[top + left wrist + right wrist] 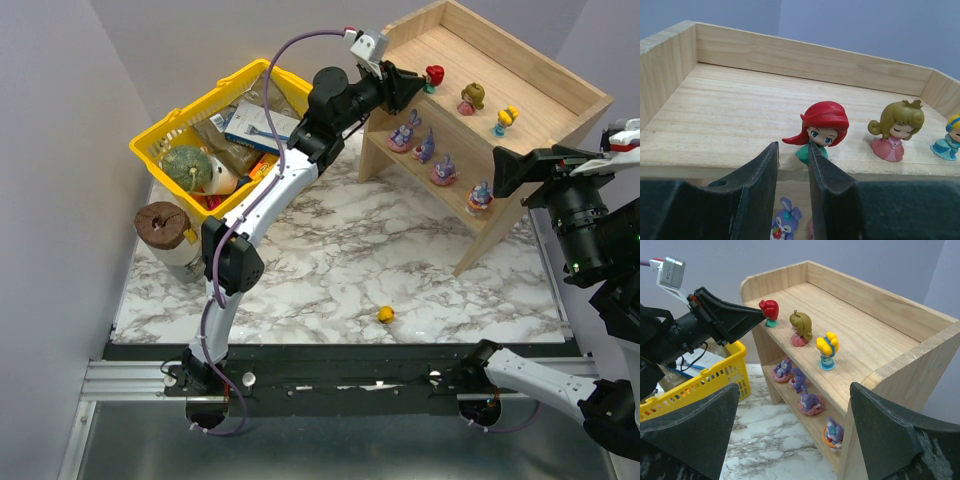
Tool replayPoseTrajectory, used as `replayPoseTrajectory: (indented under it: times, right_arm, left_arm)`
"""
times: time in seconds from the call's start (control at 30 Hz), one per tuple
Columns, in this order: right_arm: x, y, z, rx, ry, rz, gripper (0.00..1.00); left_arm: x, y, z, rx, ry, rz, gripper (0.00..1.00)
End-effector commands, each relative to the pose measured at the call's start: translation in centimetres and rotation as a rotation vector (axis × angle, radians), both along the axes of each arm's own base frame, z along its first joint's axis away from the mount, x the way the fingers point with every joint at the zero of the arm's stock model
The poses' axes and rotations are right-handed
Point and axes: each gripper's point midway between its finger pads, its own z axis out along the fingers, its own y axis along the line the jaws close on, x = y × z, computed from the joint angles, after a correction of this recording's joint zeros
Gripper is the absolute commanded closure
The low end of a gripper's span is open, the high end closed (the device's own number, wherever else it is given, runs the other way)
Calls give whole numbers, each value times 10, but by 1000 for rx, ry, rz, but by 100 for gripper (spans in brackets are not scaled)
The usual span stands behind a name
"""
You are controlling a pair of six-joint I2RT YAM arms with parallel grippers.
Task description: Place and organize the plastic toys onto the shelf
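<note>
You've got a white marble-pattern tabletop (pixel 330 260) with grey veining, boxed in by plain pale lavender-grey walls (pixel 50 150) close on the left and at the back. An aluminium rail (pixel 120 378) runs along your near edge, with grey sheet metal below it. The light is even and the shadows soft.

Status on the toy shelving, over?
Left gripper partly open, tips at red-haired figurine on shelf top. Right gripper open, empty. One yellow toy on table. Nothing blocking.
</note>
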Motion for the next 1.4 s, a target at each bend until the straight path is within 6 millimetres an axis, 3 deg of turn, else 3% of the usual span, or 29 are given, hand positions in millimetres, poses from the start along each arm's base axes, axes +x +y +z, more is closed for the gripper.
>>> replayPoseTrajectory:
  times: [0.0,0.7,1.2,1.33,1.37]
  right_arm:
    - [2,-3,-4,-14,6,-23,2]
    - [0,-6,-5,-8,5,-29,2]
    - [-1,-1,-7,20,31,-7,2]
    - [-1,10,-20,30,84,44,1]
    - [-1,19,-24,21,100,87,1]
  left_arm:
    - [-9,-5,2,7,-11,-17,62]
    - [-11,-13,-1,14,-2,-21,60]
    - [-39,29,50,2,-78,70,52]
    - [-51,45,60,13,-83,104,47]
    - [-60,54,63,20,-81,110,42]
